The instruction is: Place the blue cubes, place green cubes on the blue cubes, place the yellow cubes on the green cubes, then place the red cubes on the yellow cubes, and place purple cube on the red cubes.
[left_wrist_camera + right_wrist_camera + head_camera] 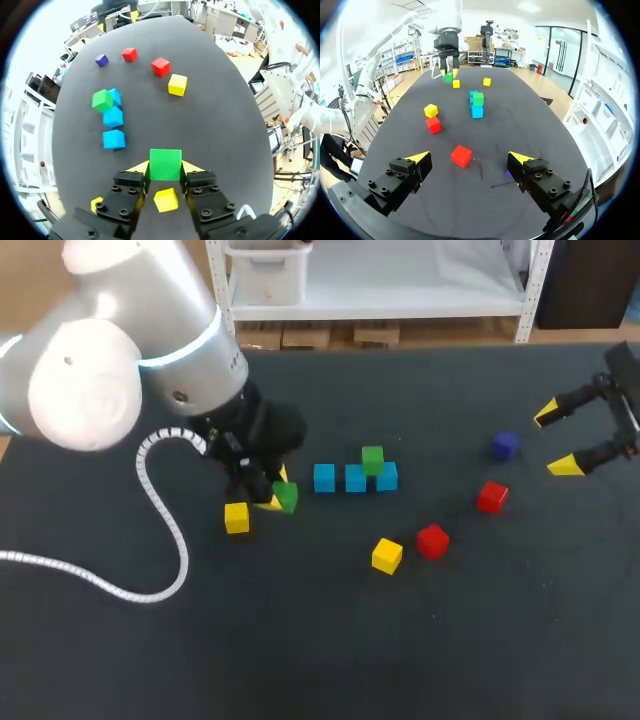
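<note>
**Blue row (355,478) laid; first green cube (372,458) seated on it.**
Left fingers (139,167) clamp second green cube (165,164) at 9 o'clock of the row; right fingers (566,466) wide open, empty. Yellow cubes (387,555), red cubes (432,540) and purple cube (505,445) not yet stacked.

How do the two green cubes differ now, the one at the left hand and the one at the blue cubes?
The gripped green cube is held between the fingers of the left hand; the stacked green cube touches no hand. The gripped green cube is beside a yellow cube; the stacked green cube rests on the blue cubes. Both have the same colour and shape.
</note>
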`<state>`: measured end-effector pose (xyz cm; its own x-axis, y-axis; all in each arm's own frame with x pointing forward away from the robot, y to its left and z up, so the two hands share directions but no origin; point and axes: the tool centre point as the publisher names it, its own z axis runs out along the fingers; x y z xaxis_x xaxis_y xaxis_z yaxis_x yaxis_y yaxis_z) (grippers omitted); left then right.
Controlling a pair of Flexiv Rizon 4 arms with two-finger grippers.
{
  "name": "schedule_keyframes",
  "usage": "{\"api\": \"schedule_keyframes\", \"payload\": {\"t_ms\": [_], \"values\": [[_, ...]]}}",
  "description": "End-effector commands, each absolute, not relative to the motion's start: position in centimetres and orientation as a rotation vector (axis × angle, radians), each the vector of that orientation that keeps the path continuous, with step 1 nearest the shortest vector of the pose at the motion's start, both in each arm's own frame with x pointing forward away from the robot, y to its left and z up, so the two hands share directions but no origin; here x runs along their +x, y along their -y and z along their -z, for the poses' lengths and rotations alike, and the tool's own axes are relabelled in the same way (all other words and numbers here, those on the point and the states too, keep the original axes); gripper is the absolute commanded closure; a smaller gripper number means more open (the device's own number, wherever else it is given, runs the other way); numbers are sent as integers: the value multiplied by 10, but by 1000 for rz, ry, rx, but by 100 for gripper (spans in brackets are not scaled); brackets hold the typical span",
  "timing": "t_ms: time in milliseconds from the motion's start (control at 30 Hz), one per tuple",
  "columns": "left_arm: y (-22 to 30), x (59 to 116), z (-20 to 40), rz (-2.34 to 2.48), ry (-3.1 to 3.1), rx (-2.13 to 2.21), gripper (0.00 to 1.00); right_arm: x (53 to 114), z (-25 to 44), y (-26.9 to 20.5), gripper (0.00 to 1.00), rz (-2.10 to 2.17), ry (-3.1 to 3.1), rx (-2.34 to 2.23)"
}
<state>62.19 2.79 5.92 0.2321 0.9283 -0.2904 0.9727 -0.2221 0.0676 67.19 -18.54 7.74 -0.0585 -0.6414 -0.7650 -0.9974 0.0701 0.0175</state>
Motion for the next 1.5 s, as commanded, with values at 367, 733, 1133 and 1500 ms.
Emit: {"api": "schedule_keyframes", "payload": {"t_ms": [367, 733, 1133, 1500], "values": [[-10, 670, -65, 263, -1870, 2198, 100, 673, -77, 185, 0, -780, -1761, -1631], [15, 694, -41, 285, -1907, 2171, 100, 673, -77, 185, 0, -780, -1761, -1631], [42, 717, -33, 287, -1910, 2164, 100, 673, -77, 185, 0, -780, -1761, -1631], [51, 718, -27, 303, -1921, 2163, 100, 673, -77, 185, 0, -780, -1761, -1631]]}}
